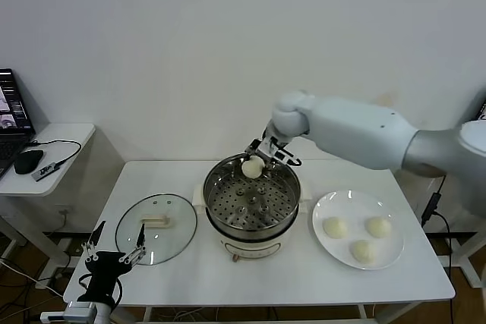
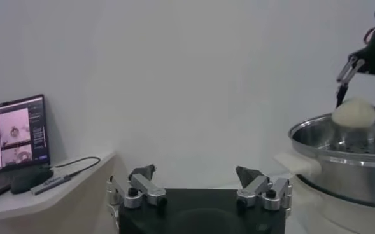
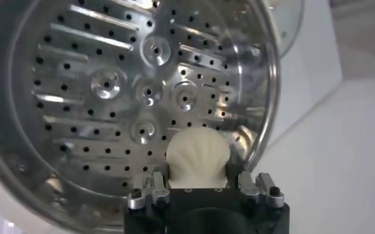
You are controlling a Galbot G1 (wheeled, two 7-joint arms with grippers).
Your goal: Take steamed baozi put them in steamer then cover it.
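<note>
Right gripper (image 1: 258, 158) clenched on a baozi (image 1: 253, 166) over the bare steamer (image 1: 250, 221); three on plate (image 1: 328, 206)

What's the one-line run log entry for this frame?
right gripper: shut on pale cream-white bun, above far rim of shiny steel steamer | plate: three buns | glass lid: on table | left gripper: open, idle

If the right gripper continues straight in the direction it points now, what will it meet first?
Most likely the steamer's perforated tray. The right gripper, shut on a baozi, hangs over the steamer's far rim and points down into it. The tray looks bare, though depth is hard to judge.
</note>
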